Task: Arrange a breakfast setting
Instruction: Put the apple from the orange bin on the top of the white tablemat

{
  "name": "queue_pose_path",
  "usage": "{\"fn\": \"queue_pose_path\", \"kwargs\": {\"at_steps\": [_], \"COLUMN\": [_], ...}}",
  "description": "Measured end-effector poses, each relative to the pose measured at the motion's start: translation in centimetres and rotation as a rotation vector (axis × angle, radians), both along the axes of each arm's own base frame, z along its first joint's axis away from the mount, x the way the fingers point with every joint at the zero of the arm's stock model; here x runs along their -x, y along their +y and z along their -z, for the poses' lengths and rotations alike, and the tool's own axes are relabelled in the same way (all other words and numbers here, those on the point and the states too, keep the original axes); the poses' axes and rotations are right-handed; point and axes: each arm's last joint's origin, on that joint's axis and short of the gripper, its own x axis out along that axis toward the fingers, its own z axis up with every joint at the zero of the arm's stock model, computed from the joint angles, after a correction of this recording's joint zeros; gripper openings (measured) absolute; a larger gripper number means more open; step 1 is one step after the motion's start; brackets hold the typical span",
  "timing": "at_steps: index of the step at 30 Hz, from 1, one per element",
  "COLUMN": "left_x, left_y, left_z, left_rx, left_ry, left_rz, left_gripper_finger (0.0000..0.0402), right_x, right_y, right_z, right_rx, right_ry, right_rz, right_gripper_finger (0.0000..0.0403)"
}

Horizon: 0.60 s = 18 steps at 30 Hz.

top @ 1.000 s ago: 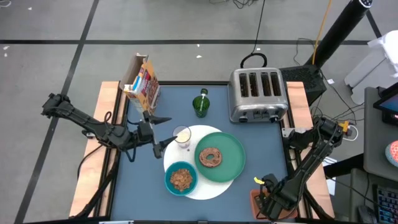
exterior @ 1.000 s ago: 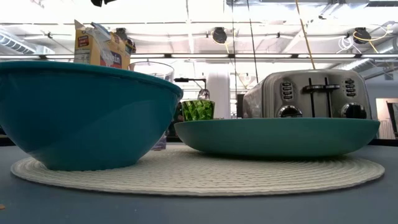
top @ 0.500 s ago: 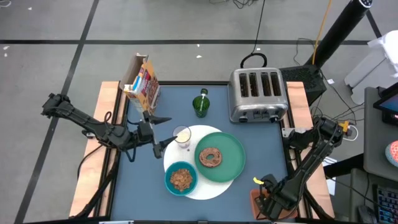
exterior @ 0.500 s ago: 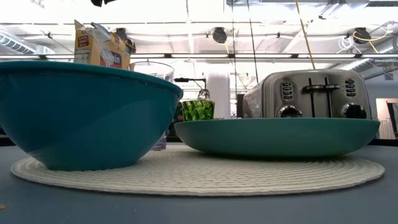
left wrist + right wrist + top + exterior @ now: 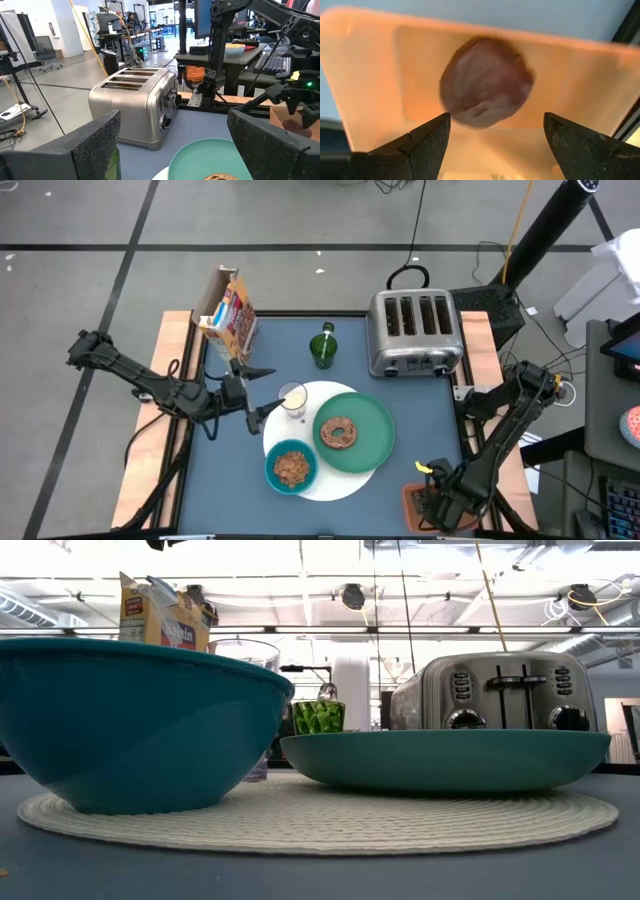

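Observation:
A white round placemat (image 5: 345, 476) carries a green plate (image 5: 368, 442) with a brown bagel (image 5: 338, 431), a teal bowl (image 5: 291, 467) of cereal, and a small clear glass (image 5: 293, 398) at its far left rim. My left gripper (image 5: 262, 391) hovers open and level just left of the glass. My right gripper (image 5: 495, 137) stands open at the near right corner, pointing down over a dark-red fruit (image 5: 485, 90) that lies in an orange tray (image 5: 380, 75). Its fingers stand apart on either side of the fruit, above it.
A silver toaster (image 5: 415, 332) stands at the far right, a green bottle (image 5: 322, 348) at the far middle, and a cereal box (image 5: 228, 310) at the far left. The orange tray (image 5: 412, 502) sits at the table's near right edge.
My right gripper has risen a little over the orange tray and rolled slightly about its own axis, staying open. The left arm and the things on the placemat have kept still.

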Motion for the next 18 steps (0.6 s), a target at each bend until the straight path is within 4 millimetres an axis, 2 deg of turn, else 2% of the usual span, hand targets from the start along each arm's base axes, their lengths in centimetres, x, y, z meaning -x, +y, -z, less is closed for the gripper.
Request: {"fn": "queue_pose_path", "kwargs": {"at_steps": [9,18], "left_x": [0.0,0.0], "left_y": [0.0,0.0], "left_z": [0.0,0.0], "left_rx": [0.001,0.001], "left_ry": [0.0,0.0], "left_rz": [0.0,0.0], "left_gripper_finger": [0.0372,0.0372], "right_x": [-0.6,-0.7], "right_y": [0.6,0.3], "right_z": [1.2,1.3], "right_rx": [0.008,0.045], "right_ry": [0.002,-0.006], "right_rz": [0.013,0.015], "right_gripper_finger": [0.0313,0.0313]}}
